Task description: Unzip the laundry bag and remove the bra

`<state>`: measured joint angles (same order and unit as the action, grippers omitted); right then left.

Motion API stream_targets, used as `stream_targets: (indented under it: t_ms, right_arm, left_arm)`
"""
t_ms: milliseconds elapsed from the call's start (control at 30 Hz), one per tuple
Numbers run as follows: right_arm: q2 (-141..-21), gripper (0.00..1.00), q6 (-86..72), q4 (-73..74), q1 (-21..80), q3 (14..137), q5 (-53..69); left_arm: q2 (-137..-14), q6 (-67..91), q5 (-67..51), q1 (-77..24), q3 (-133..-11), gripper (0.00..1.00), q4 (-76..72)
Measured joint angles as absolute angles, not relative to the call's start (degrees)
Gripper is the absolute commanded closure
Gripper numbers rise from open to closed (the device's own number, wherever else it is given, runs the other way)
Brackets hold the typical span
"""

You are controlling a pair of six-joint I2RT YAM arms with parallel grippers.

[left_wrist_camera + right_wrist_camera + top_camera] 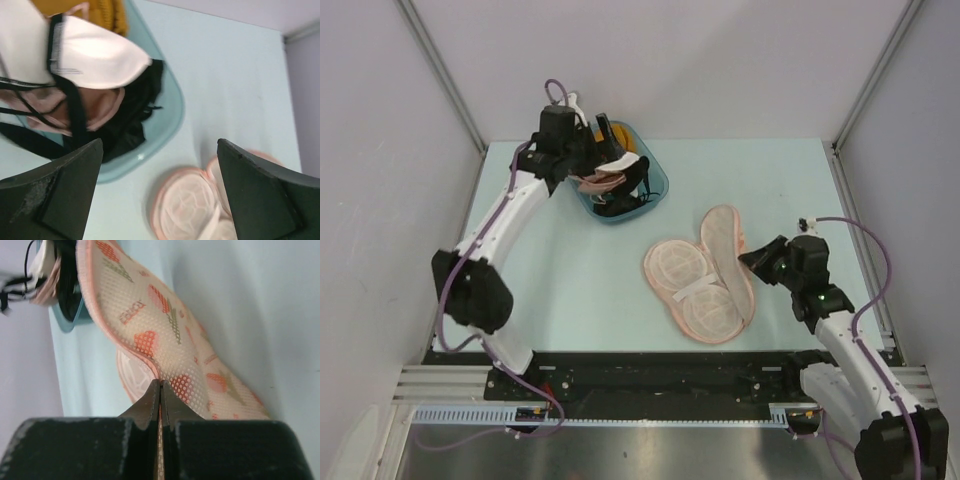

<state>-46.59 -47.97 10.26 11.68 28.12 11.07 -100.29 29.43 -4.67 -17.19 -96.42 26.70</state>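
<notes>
The laundry bag (692, 285) lies unzipped and open in the middle of the table, its patterned lid flap (725, 245) raised on the right. Only pale mesh lining and a strap show inside. My right gripper (752, 262) is shut on the pink rim of that flap, as the right wrist view (160, 385) shows. The pale white bra (95, 55) lies on top of the pile in the teal tub (655, 185). My left gripper (615, 165) hangs over the tub, open and empty; in its wrist view (159, 150) the bag (187, 210) shows below.
The tub (172, 120) at the back centre also holds a pink bra (102, 107), a mustard-yellow one (107, 12) and black garments (132, 117). Grey walls enclose the table on the left, back and right.
</notes>
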Motion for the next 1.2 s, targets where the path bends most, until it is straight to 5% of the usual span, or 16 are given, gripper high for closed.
stream_targets:
  t_ms: [433,633,667,700,800,967,1200]
  right_arm:
    - [-43.00,1.00,-38.35,22.90,-7.33,38.30,4.56]
    - [-46.09,1.00,-37.23,23.09,-7.88,38.30,4.95]
    - [-46.65,0.97,-37.15,23.05,-6.76,38.30,4.49]
    - [-47.27,0.74,-36.97,22.81,-5.10,38.30,3.95]
    - [-49.87,0.40,-36.16,21.43,3.29,38.37,2.52]
    - [-56.42,0.37,-34.87,19.73,14.35,38.48,2.92]
    - [-50.65,0.28,-35.24,24.36,10.55,38.46,1.50]
  left_arm:
    - [-83.11,26.89,-17.52,-25.76,-74.76,0.00,24.18]
    - [-77.38,26.39,-17.61,-25.76,-72.69,0.00,27.33]
    - [-75.20,26.28,-17.26,-25.76,-72.69,0.00,27.51]
    - [-73.41,26.17,-17.02,-25.76,-72.69,0.00,27.57]
    - [-69.17,25.82,-16.75,-25.76,-72.69,0.00,27.55]
    - [-67.53,25.85,-17.17,-25.76,-71.90,0.00,27.20]
    - [-68.38,24.80,-17.17,-25.76,-70.96,0.00,28.99]
